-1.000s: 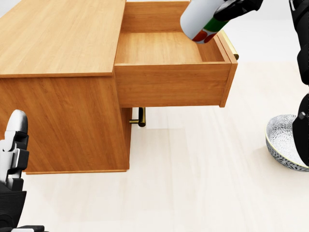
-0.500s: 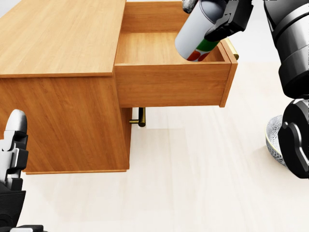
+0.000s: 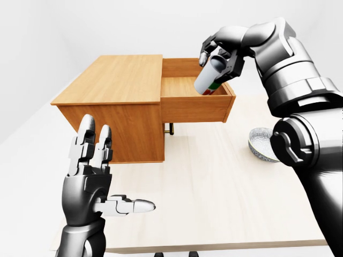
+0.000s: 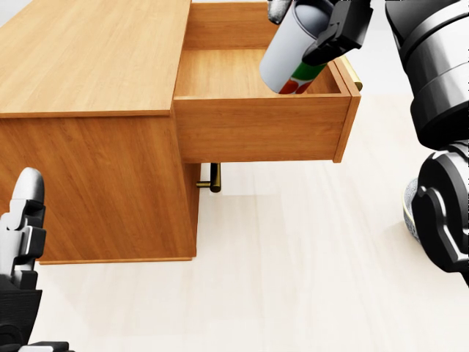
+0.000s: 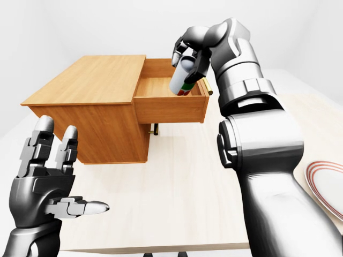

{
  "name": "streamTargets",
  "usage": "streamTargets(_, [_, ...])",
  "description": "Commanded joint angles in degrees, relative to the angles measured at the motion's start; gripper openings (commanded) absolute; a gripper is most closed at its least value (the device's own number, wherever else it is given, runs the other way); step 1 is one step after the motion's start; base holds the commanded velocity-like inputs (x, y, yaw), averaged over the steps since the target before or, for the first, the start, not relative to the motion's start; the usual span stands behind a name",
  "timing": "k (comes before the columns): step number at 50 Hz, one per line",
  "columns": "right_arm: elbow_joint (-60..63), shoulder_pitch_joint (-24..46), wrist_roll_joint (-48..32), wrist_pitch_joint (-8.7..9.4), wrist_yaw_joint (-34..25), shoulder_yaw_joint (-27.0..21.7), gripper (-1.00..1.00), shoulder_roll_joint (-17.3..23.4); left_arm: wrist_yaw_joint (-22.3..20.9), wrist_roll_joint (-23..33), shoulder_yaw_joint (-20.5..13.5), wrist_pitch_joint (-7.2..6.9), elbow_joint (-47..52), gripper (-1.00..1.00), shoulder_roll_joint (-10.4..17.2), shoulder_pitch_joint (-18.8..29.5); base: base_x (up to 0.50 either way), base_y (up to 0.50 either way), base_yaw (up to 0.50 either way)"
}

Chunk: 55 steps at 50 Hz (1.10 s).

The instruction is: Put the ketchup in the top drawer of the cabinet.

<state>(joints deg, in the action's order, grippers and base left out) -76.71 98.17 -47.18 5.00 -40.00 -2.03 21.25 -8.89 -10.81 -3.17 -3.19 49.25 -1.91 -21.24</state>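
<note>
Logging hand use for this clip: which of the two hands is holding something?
The right hand, up over the open drawer, is closed round the ketchup can. The left hand is low, fingers spread, empty.

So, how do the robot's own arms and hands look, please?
Both arms are glossy dark grey metal with rounded, segmented shells. The left hand and right hand are black and grey, each with three blocky jointed fingers ending in pale silver tips. No cables or markings show.

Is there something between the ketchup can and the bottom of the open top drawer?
Nothing visible. The right hand holds the ketchup can tilted over the open top drawer, whose wooden floor shows bare below it.
</note>
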Motion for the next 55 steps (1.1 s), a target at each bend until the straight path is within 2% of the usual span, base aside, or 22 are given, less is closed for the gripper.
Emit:
streamTargets(1, [0.08,-0.25,-2.08,0.00,0.00,-0.82,-1.00,-0.34,0.08,0.03,0.08,0.04,-0.23,1.00,0.13,0.05,-0.01,0.00,0.00])
streamTargets(5, [0.06,-0.80,-2.03,0.00,0.00,-0.89,-1.00,-0.35,0.16,-0.10,-0.03,-0.24,0.12,1.00,0.13,0.14,0.00,0.00,0.00])
streamTargets(8, [0.03,-0.87,-2.11,0.00,0.00,-0.88,-1.00,-0.19,0.04,0.16,0.20,0.30,-0.35,1.00,0.06,0.01,0.00,0.00,0.00])
streamTargets(12, [0.01,-1.01,-2.22,0.00,0.00,-0.88,-1.00,-0.10,0.16,0.03,0.17,-0.06,0.07,1.00,0.13,0.03,0.00,0.00,0.00])
streamTargets(23, [0.06,-2.61,-1.77,0.00,0.00,-1.14,-1.00,-0.44,-0.14,0.24,0.52,0.49,-0.19,1.00,0.20,-0.38,0.00,0.00,0.00])
streamTargets(34, [0.20,-2.52,-1.59,0.00,0.00,-0.85,-0.98,-0.19,-0.04,-0.01,0.45,0.01,0.44,1.00,0.30,-0.49,0.00,0.00,0.00])
streamTargets(35, [0.16,-2.53,-1.72,0.00,0.00,-0.75,-0.40,-0.16,-0.11,0.05,0.53,0.19,0.53,1.00,0.27,-0.68,0.00,0.00,0.00])
streamTargets(36, [0.18,-2.44,-1.73,0.00,0.00,-0.76,0.44,-0.10,-0.14,0.09,0.58,0.25,0.51,1.00,0.25,-0.74,0.00,0.00,0.00])
streamTargets(37, [0.19,-2.30,-1.74,0.00,0.00,-0.77,1.00,-0.06,-0.14,0.12,0.60,0.28,0.47,1.00,0.24,-0.72,0.00,0.00,0.00])
streamTargets(39, [0.20,-1.94,-1.90,0.00,0.00,-0.68,1.00,0.14,-0.09,0.09,0.58,0.08,0.36,1.00,0.26,-0.55,0.00,0.00,0.00])
streamTargets(46, [0.29,-0.85,-2.26,0.00,0.00,-0.69,1.00,0.81,-0.20,0.43,1.01,0.90,-0.11,1.00,0.29,-0.91,0.00,0.00,0.00])
streamTargets(50, [0.37,-0.95,-2.46,0.00,0.00,-0.59,1.00,0.89,-0.07,0.35,1.06,0.55,0.70,1.00,0.35,-1.11,0.00,0.00,0.00])
streamTargets(55, [0.35,-0.91,-2.20,0.00,0.00,-0.88,1.00,0.90,-0.11,0.41,1.09,0.88,0.33,1.00,0.34,-1.12,0.00,0.00,0.00])
